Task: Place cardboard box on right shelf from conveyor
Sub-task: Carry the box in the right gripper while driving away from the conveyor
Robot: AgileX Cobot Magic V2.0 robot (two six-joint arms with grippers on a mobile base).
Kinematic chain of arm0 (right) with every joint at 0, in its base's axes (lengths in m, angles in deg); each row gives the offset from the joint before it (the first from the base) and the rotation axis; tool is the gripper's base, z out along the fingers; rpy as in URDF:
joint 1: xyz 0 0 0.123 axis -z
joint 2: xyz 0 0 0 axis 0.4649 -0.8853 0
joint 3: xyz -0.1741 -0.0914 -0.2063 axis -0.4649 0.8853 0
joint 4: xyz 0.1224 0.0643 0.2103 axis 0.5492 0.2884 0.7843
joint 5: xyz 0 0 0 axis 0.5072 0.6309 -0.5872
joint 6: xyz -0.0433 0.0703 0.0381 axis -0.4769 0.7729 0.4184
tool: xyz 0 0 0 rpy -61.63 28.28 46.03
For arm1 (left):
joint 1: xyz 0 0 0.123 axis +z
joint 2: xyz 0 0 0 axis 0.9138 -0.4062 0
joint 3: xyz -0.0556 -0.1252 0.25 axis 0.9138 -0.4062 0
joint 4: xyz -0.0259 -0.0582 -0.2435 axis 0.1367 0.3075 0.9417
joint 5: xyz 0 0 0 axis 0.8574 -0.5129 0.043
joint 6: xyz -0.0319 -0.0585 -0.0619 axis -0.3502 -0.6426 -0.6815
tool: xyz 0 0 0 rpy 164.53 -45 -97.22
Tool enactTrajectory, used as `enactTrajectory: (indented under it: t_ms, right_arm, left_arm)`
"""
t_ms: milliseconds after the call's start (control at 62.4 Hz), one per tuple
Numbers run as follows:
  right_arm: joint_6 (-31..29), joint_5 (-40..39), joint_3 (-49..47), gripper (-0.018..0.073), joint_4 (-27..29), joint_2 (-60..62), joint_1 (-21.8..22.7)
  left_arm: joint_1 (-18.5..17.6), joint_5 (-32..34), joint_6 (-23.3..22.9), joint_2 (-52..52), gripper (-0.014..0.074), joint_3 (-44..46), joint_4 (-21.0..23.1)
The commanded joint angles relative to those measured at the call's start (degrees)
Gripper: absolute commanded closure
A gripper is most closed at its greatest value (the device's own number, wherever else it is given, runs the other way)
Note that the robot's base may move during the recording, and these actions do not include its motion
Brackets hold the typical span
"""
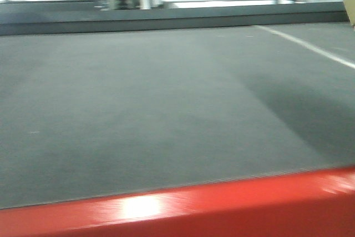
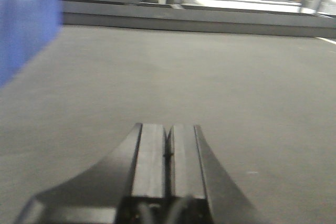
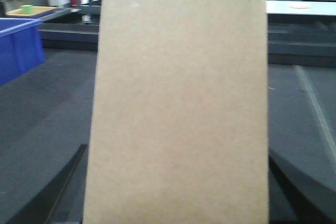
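Cardboard box (image 3: 178, 103) sits directly between the right jaws, its tan face filling the gap, one dark finger (image 3: 58, 200) against each side edge: jaws gripping it. Left jaws are closed on nothing, pads (image 2: 149, 161) touching, with the conveyor (image 1: 138, 109) beneath and ahead. Blue bin (image 2: 23, 30) lies ahead-left of them.

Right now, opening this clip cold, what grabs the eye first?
A plain tan rectangular cardboard box fills the right wrist view, gripped between the right gripper's dark fingers. The wide dark grey textured conveyor belt with its glossy red front edge spans the front view. A blue plastic bin sits far left on it.
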Motion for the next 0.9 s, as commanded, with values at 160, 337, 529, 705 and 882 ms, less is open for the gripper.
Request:
enactTrajectory:
  t_ms: [160, 337, 529, 705, 882]
  right_arm:
    - [-0.2, -5.2, -1.7, 0.0399, -1.5, -0.1, 0.4]
    - [-0.2, -5.2, -1.7, 0.0399, -1.5, -0.1, 0.4]
    - [-0.2, -5.2, -1.7, 0.0399, -1.5, -0.1, 0.4]
    - [-0.2, -5.2, -1.7, 0.0399, -1.5, -0.1, 0.4]
    - [-0.2, -5.2, -1.7, 0.0399, -1.5, -0.1, 0.4]
  left_arm:
    - [0.1, 5.2, -0.3, 0.7, 0.0715, 0.2, 0.4]
    - [0.1, 5.2, -0.3, 0.7, 0.0715, 0.2, 0.4]
    - [0.1, 5.2, -0.3, 0.7, 0.0715, 0.2, 0.4]
    - [0.1, 5.2, -0.3, 0.7, 0.0715, 0.2, 0.4]
    - [0.1, 5.2, -0.3, 0.7, 0.0715, 0.2, 0.4]
